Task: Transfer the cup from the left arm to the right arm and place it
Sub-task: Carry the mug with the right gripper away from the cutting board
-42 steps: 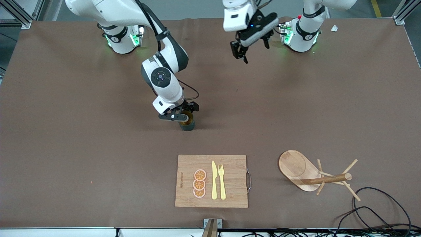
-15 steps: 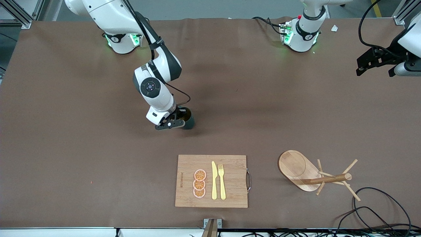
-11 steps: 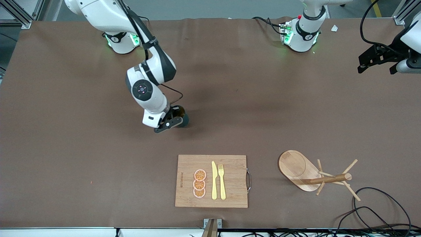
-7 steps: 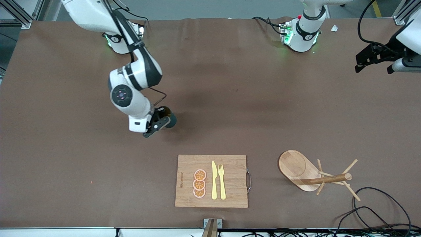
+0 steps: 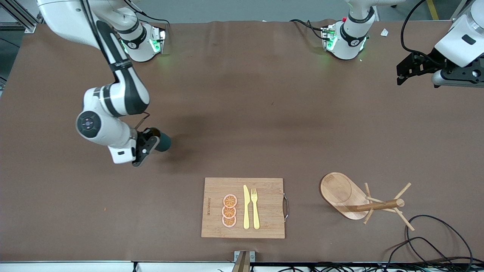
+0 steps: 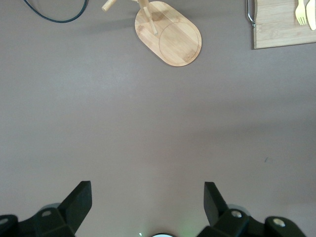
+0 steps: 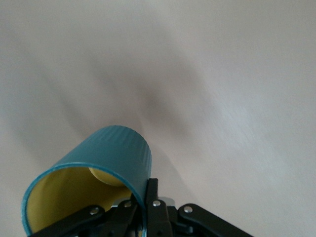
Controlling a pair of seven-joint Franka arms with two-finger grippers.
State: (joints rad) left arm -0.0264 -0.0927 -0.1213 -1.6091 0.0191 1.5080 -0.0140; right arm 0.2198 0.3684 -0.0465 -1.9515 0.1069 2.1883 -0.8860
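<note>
1. Over the bench's right-arm end, the right gripper has swung the cup sideways, jaws pinching its rim.
2. Handover done; left gripper, jaws spread, waits.

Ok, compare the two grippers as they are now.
The right gripper is shut on the cup, held nearly upright over bare table toward the right arm's end; the left gripper is open and empty, up at the left arm's end. Both have black fingers.
</note>
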